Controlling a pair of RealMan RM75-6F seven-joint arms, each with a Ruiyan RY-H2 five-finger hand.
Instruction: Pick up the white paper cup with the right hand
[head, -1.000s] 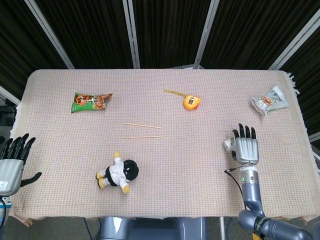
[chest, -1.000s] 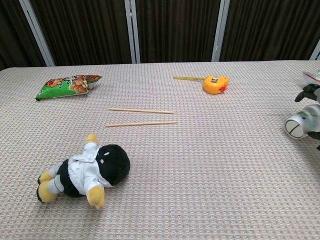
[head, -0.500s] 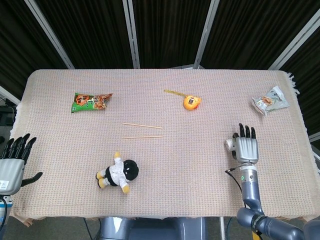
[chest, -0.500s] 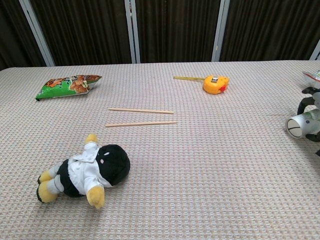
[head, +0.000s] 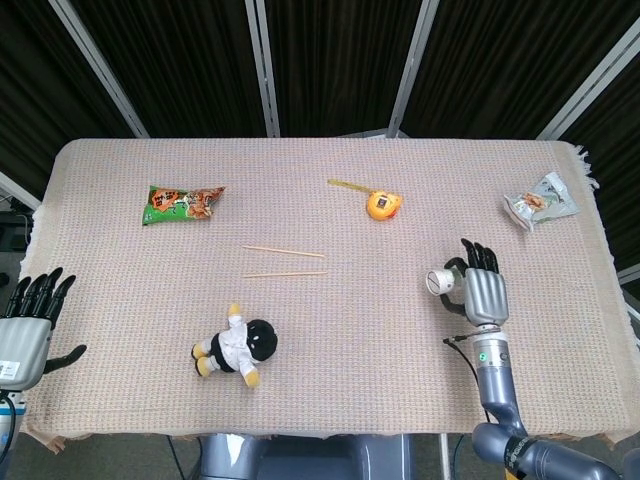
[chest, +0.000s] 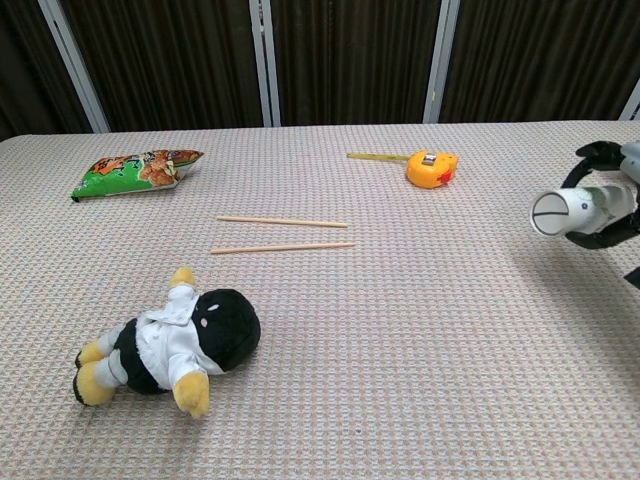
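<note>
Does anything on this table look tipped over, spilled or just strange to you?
The white paper cup is held sideways in the right hand, its open mouth facing left rather than up. The plush doll lies flat, and the tape measure has some tape pulled out. Nothing looks spilled.

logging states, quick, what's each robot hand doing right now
Left robot hand: open, holding nothing, off the table's left edge.
Right robot hand: holding the white paper cup sideways.
</note>
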